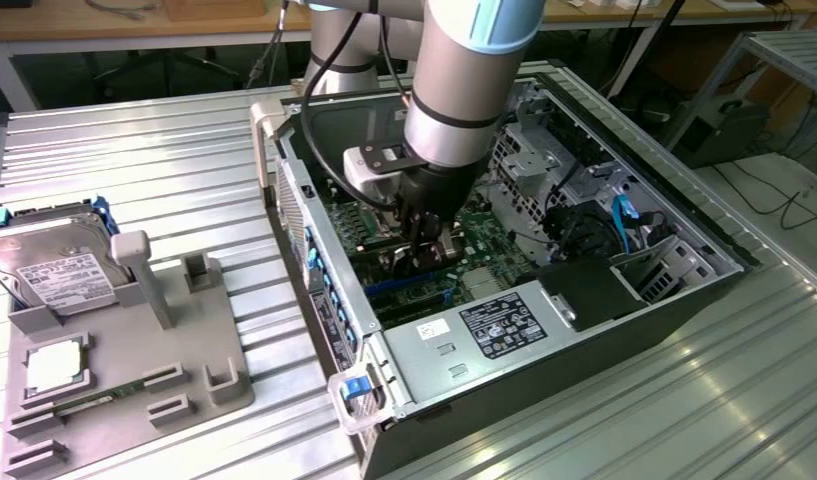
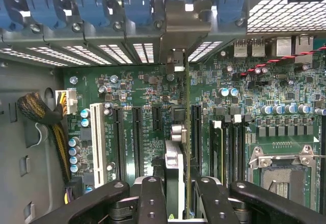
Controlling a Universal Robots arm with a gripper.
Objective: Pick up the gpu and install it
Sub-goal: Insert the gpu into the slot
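The gpu (image 2: 174,165) shows edge-on in the wrist view. It stands upright over the green motherboard (image 2: 147,89) among the black expansion slots (image 2: 136,140), and its silver bracket (image 2: 186,20) meets the case's rear slot wall. My gripper (image 2: 179,203) is shut on the card, with one black finger (image 2: 152,198) on either side. In the exterior view the gripper (image 1: 422,245) reaches down inside the open computer case (image 1: 515,345), just above the board.
Blue slot latches (image 2: 76,5) line the rear wall. A CPU socket (image 2: 282,178) and a white slot (image 2: 97,140) flank the card. Outside the case, a grey fixture (image 1: 141,390) holds a hard drive (image 1: 55,265). Blue cables (image 1: 622,225) hang inside the case.
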